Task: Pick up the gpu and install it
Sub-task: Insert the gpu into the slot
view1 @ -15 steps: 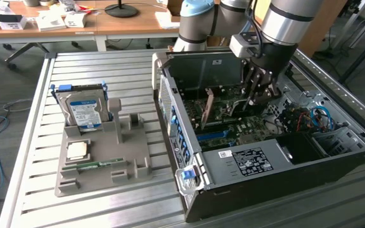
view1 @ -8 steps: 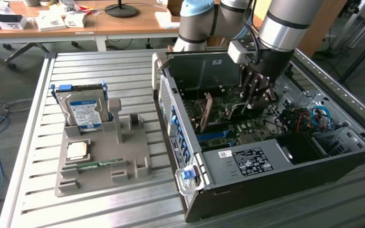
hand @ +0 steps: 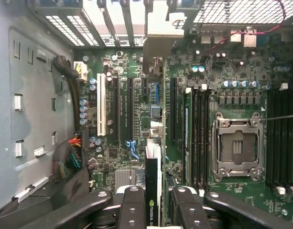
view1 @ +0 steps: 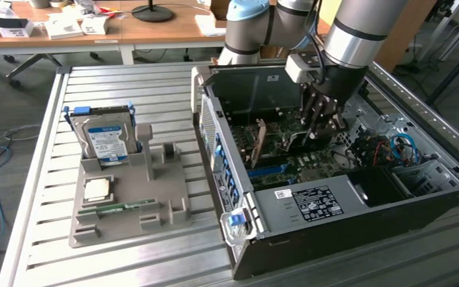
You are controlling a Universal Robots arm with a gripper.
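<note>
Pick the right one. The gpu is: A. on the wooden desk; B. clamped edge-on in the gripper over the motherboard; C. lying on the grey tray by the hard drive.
B: the gpu is held edge-on in the gripper, above the motherboard inside the open case.

Boxy blue-white-labelled hard drive (view1: 106, 139) stood upright in grey plastic fixture (view1: 168, 210). Narrow green memory stick (view1: 118, 207) lay flat in it. Open black computer case (view1: 357, 234) sat beside it.

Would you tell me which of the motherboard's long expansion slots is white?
The slot beside the column of blue capacitors, farthest from the CPU socket; the other slots are black except for a blue one.
</note>
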